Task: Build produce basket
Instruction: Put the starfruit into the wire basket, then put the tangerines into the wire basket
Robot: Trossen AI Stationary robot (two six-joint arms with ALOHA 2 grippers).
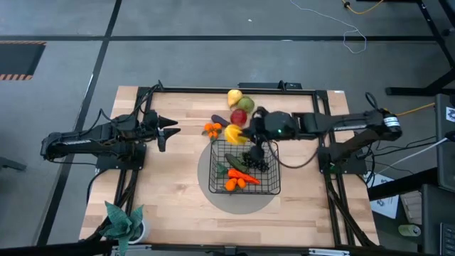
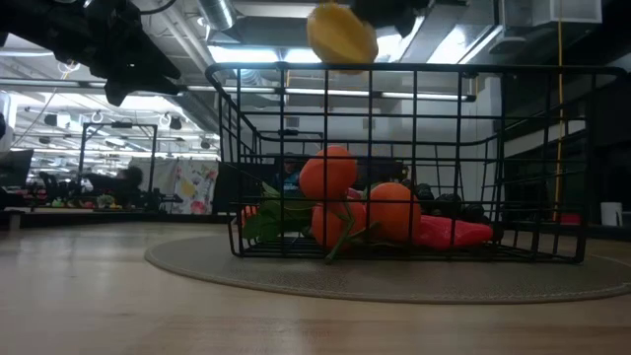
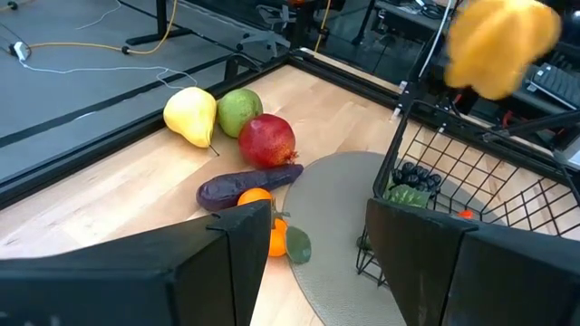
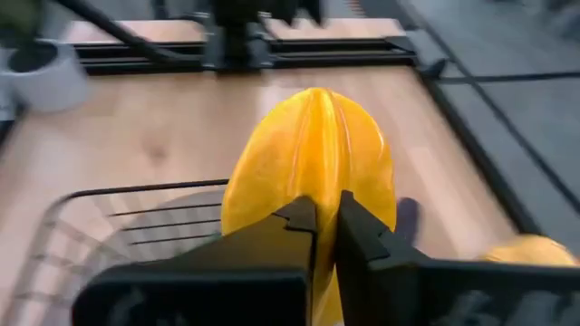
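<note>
The black wire basket stands on a round grey mat and holds small oranges, a carrot, a cucumber and dark grapes. My right gripper is shut on the yellow ridged fruit, which is in the air over the basket's far rim. A yellow pear, green apple, pomegranate, purple eggplant and oranges lie on the table beyond the basket. My left gripper waits open at the table's left. My right gripper pinches the yellow ridged fruit by its end nearest the wrist, between two fingers that stand almost together. It reaches in from the table's right. The fruit is lifted clear and stands out ahead of the fingers, above the basket's top rim.
A green potted plant stands at the table's near left corner. A black frame runs along the table's edges. Bare wood lies between my left gripper and the mat.
</note>
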